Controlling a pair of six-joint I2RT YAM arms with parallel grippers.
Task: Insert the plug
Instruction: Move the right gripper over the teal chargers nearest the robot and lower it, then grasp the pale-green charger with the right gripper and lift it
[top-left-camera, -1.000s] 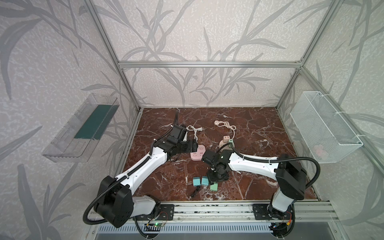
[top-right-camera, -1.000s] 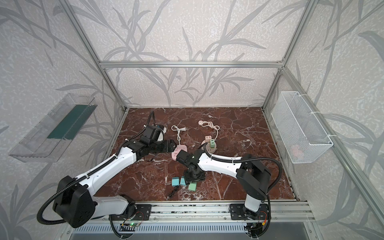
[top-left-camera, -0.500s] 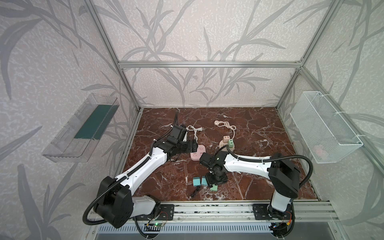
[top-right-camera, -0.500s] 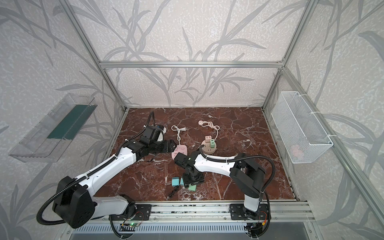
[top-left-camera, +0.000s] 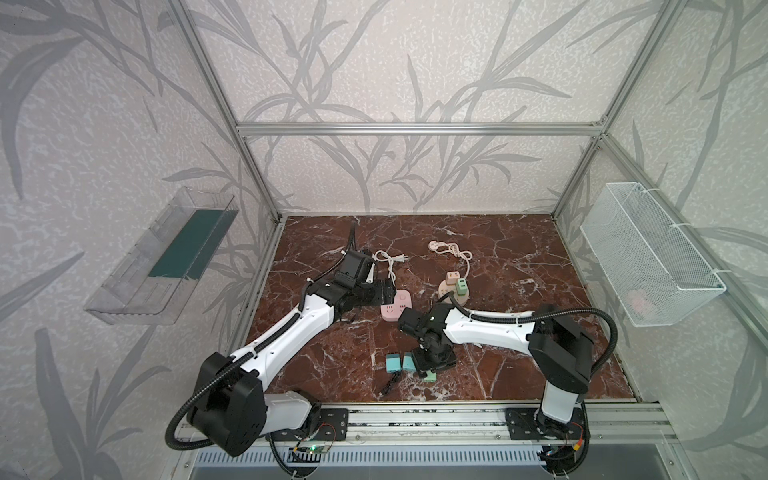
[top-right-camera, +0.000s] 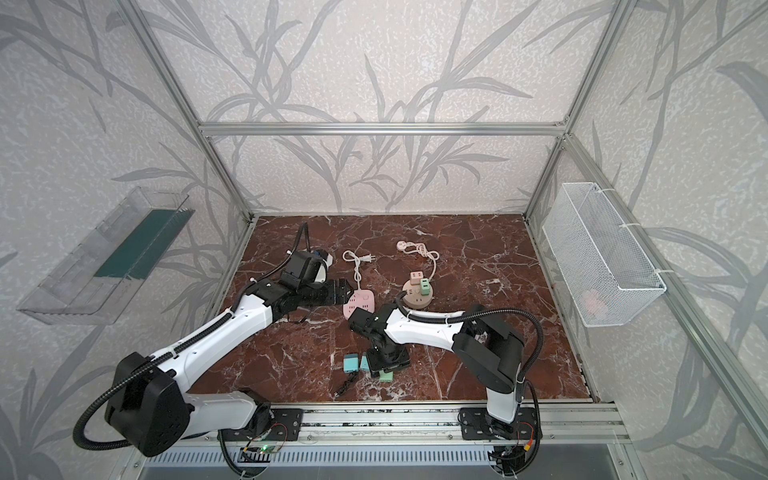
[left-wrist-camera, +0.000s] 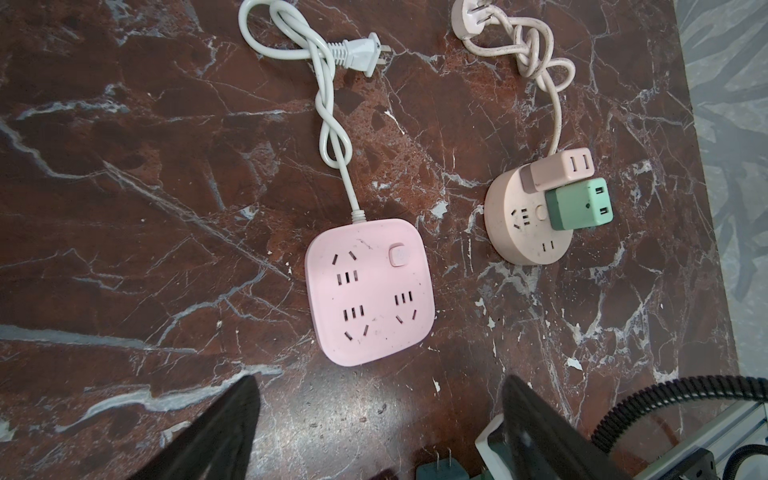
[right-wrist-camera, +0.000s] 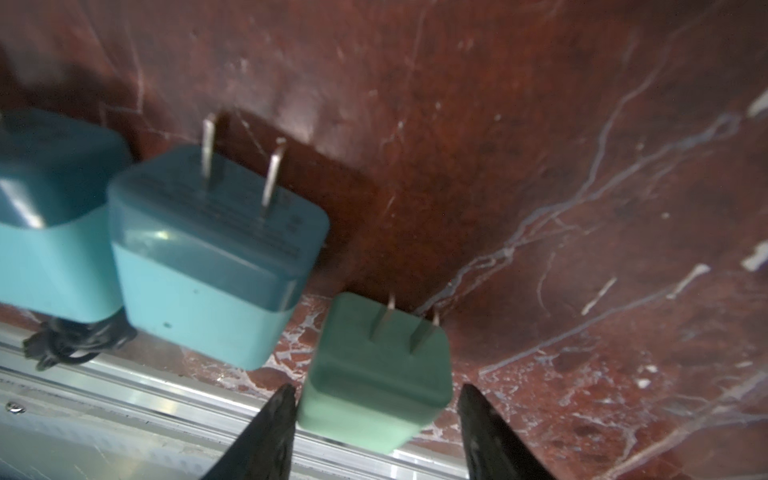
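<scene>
plug (right-wrist-camera: 376, 374): green two-prong cube on the table (top-left-camera: 519, 291) at 6 o'clock, close to the front rail (top-left-camera: 415, 417). Looks to be lying on its side, but the wrist view is blurred.
right gripper (right-wrist-camera: 377, 390): down over the plug, jaws at mid width, one finger each side. A thin gap shows on both sides, so it straddles the plug without clamping it.
teal plugs (right-wrist-camera: 199, 266): two, just beside each other, at the plug's 10 o'clock in both top views. Prongs show on the nearer one.
black cable (top-left-camera: 390, 384): small coil at 6 o'clock of the teal plugs, just beside them.
pink strip (left-wrist-camera: 370, 291): square, sockets and button face up, at the plug's 11 o'clock, mid-table.
white cord (left-wrist-camera: 332, 137): leaves the pink strip toward 12 o'clock with a loose knot. Its two-pin end lies on the marble.
left gripper (left-wrist-camera: 379, 378): jaws wide, holding nothing. Hovers at the pink strip's 9 o'clock edge, just beside it.
round strip (left-wrist-camera: 523, 224): beige, at 3 o'clock of the pink strip and apart from it. Its knotted cord heads to 12 o'clock.
pink adapter (left-wrist-camera: 557, 170): plugged into the top of the round strip.
green adapter (left-wrist-camera: 579, 203): plugged in right beside the pink adapter.
basket (top-left-camera: 648, 266): white wire, on the wall at 3 o'clock, with a pink item inside.
tray (top-left-camera: 166, 266): clear, on the wall at 9 o'clock, with a dark green sheet inside.
</scene>
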